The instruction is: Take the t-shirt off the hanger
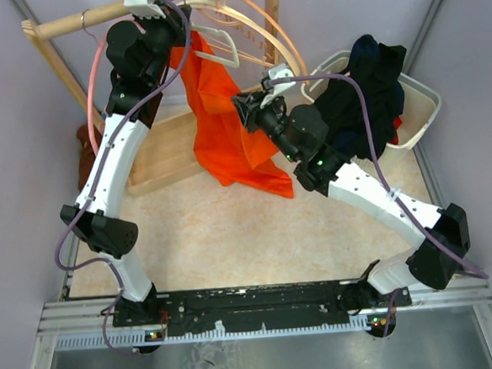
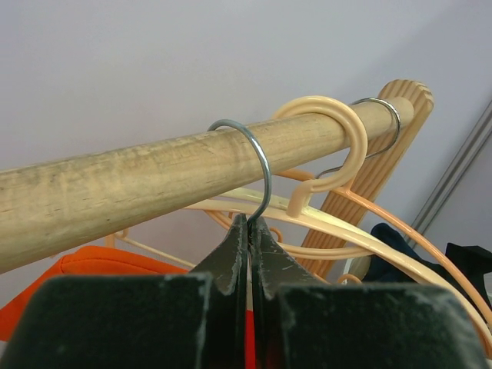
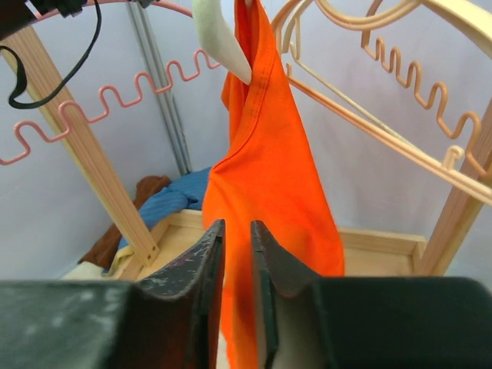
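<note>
An orange t-shirt (image 1: 226,144) hangs from a white hanger (image 3: 223,38) on the wooden rod (image 1: 83,21). My left gripper (image 2: 251,223) is up at the rod (image 2: 115,184), shut on the hanger's wire hook (image 2: 261,161); from above, this left gripper (image 1: 175,20) sits just left of the shirt's top. My right gripper (image 3: 237,231) is level with the shirt's middle, its jaws a narrow gap apart, and the orange t-shirt (image 3: 277,192) shows through that gap and drapes just beyond it. From above, the right gripper (image 1: 242,109) touches the shirt's right edge.
Several empty peach hangers (image 1: 261,31) hang on the rod to the right of the shirt. A pink wavy hanger (image 3: 115,100) hangs to the left. A white basket (image 1: 421,96) with dark clothes (image 1: 366,83) stands at the right. Brown and blue clothes (image 3: 165,204) lie beside the rack's wooden base (image 1: 163,148).
</note>
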You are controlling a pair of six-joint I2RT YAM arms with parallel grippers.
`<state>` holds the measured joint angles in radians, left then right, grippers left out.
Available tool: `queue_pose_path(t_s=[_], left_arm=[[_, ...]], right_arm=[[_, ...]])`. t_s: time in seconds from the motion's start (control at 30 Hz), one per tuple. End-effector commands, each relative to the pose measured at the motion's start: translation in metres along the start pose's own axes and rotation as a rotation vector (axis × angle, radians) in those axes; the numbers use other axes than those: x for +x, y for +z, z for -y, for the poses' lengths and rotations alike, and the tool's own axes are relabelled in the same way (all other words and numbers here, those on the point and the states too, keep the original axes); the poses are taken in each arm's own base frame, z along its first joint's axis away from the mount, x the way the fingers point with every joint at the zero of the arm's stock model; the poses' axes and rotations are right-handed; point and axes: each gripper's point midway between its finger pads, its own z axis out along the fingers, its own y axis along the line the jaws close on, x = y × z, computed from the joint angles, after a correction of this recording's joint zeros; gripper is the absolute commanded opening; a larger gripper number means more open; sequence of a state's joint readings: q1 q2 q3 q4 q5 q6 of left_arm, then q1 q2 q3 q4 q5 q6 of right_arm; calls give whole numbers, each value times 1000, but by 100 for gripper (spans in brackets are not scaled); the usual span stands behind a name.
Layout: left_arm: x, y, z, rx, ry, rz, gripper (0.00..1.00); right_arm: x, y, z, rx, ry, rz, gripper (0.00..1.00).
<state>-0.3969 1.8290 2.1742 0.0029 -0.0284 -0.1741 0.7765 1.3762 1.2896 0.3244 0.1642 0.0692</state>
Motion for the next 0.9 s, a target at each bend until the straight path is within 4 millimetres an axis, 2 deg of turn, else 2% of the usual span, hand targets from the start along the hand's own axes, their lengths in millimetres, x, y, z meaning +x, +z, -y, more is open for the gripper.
queue_pose_path(t_s=[0.0,0.07,0.1,0.4,0.47,0.6,0.87], left_arm=[[-42,-12,14,32,-33,62,0],[-42,-13,13,29,-39,57,0],[-43,-14,13,29,-40,56,0],[-50,-22,12,25,-57,50,0],[-49,-22,12,25,-62,45,0],[-48,-23,12,29,-69,39,0],[-43,-23,13,37,-82,21,0]], right_arm=[[-28,12,-6,-34,18,114,28],[-26,17,-8,-51,24,121,39],[-26,19,-8,-61,30,127,41],[-23,50,-5,-158,72,194,43],[-17,61,-9,-182,53,191,47],[5,84,-10,-193,42,196,47],[18,122,-5,-183,33,214,47]])
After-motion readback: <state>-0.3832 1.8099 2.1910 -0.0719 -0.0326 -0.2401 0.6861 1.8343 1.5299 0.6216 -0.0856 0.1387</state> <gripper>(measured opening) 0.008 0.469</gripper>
